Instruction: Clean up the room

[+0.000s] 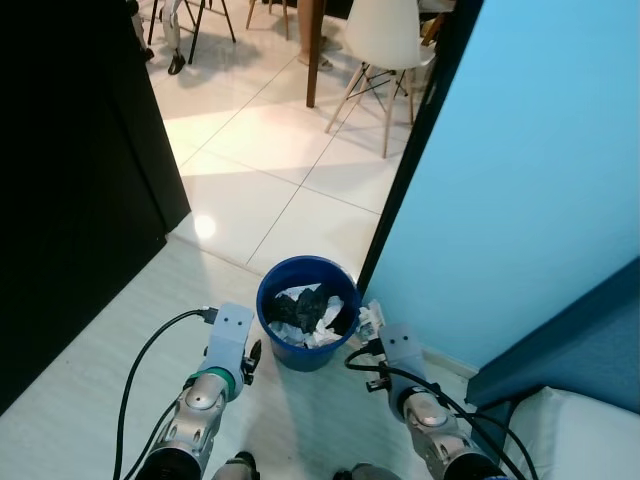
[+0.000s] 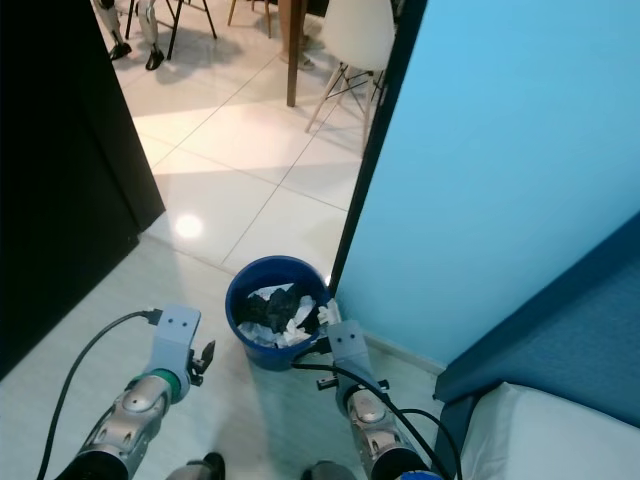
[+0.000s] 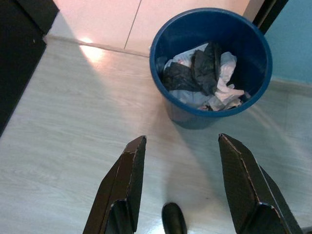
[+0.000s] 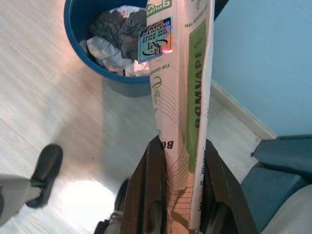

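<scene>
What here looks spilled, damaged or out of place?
Nothing spilled or damaged. The blue bin stands upright, its crumpled rubbish inside. The right gripper holds a crumpled printed plastic packet beside the rim; the left gripper is open.

Blue bin (image 1: 305, 300), green-printed white packet (image 4: 183, 97)

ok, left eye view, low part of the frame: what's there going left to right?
black cabinet → left pincer, open → blue bin holding crumpled trash → right pincer, shut on a printed plastic packet → blue upholstered furniture at the right edge.
</scene>
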Motion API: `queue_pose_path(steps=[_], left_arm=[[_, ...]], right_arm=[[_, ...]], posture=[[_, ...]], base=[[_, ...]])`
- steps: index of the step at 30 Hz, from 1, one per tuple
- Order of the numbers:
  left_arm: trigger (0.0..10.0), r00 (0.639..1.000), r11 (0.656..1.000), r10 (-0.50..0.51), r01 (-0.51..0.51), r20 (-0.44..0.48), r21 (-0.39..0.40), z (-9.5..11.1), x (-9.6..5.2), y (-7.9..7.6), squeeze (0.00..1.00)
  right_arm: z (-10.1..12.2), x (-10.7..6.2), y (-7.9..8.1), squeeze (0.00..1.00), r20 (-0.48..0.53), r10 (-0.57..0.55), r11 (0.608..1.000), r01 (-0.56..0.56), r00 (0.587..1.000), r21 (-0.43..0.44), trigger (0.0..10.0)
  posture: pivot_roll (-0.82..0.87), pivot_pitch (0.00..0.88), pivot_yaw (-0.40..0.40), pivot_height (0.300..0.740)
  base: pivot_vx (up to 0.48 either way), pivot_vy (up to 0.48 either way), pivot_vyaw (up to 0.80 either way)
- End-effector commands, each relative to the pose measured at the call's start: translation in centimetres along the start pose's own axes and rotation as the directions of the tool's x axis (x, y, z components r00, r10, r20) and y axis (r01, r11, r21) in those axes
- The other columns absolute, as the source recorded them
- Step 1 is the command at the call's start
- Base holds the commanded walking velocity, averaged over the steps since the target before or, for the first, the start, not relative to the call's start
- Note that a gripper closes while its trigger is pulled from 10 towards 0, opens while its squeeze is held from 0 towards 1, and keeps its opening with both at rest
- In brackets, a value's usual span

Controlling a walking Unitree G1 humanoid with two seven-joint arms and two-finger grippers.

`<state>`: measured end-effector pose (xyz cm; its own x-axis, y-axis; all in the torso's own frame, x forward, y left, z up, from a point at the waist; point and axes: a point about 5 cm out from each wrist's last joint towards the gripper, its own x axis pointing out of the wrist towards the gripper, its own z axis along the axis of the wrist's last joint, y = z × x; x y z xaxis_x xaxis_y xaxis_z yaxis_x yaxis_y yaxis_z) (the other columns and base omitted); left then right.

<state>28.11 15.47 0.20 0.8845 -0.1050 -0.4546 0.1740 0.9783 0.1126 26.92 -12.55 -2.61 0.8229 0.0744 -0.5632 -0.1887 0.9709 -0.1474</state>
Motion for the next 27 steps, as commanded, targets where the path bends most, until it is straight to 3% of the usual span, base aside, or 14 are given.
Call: queue_pose_path(steps=[1, 27], left_arm=[[10.0, 1.000, 1.000, -0.011, 0.011, -0.025, -0.017, -0.71, -0.24, -0.29, 0.00], [10.0, 1.000, 1.000, -0.022, 0.022, -0.015, -0.016, -0.51, -0.16, -0.31, 0.00]], right_arm=[[-1.24, -0.25, -0.16, 0.00, -0.054, 0.001, 1.000, -0.002, 0.999, -0.011, 10.0], [-1.17, -0.24, -0.12, 0.00, -0.052, -0.002, 1.000, 0.002, 0.999, 0.002, 10.0]], posture=[[0.03, 0.083, -0.009, 0.740], [0.03, 0.087, -0.001, 0.740]], base=[[0.315, 0.000, 0.00], [0.394, 0.000, 0.00]])
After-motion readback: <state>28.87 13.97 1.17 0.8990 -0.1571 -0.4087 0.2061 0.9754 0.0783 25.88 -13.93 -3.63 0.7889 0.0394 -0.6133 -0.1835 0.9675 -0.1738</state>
